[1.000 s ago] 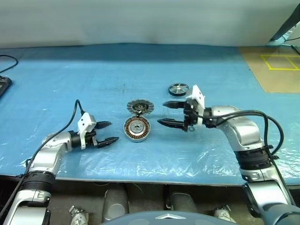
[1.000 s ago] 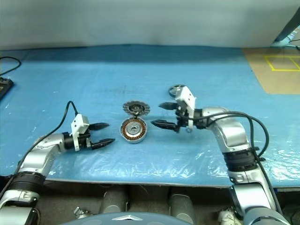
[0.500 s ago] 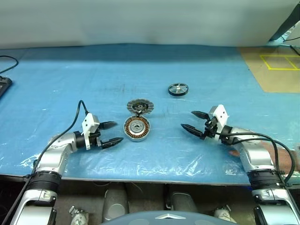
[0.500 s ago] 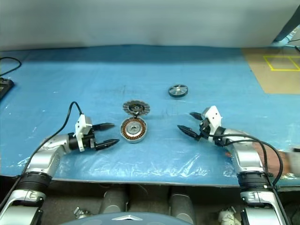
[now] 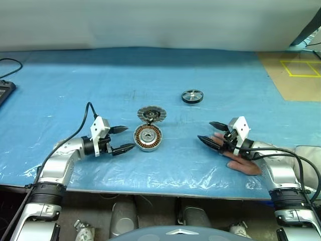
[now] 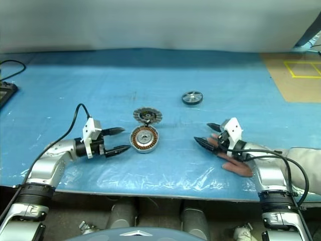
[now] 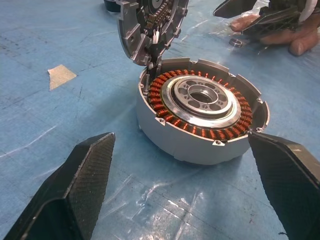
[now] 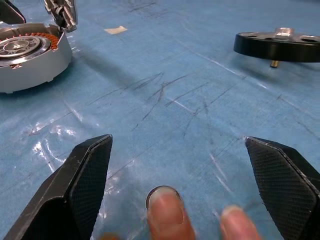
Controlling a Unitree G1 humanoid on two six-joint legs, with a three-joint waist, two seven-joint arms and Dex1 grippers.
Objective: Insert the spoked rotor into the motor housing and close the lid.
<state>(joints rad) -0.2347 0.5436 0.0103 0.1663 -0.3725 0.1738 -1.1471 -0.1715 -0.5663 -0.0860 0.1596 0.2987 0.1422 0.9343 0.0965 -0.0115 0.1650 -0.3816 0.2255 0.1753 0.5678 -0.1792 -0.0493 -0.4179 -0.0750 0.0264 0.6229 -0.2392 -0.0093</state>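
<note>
Lid [image 5: 151, 114] tipped up so the housing [image 5: 147, 137] waits bare for the wheel [image 5: 192, 96], left gripper [image 5: 124, 138] and right gripper [image 5: 211, 133] both spread empty, a person's hand [image 5: 241, 159] beneath the right.

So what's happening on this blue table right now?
A robot is set to assemble a small motor. The motor housing sits open, its lid tipped up behind it, and the spoked rotor lies apart, farther back. Both the left gripper and the right gripper hover with jaws open, holding nothing. A person's hand rests on the table under the right gripper.
</note>
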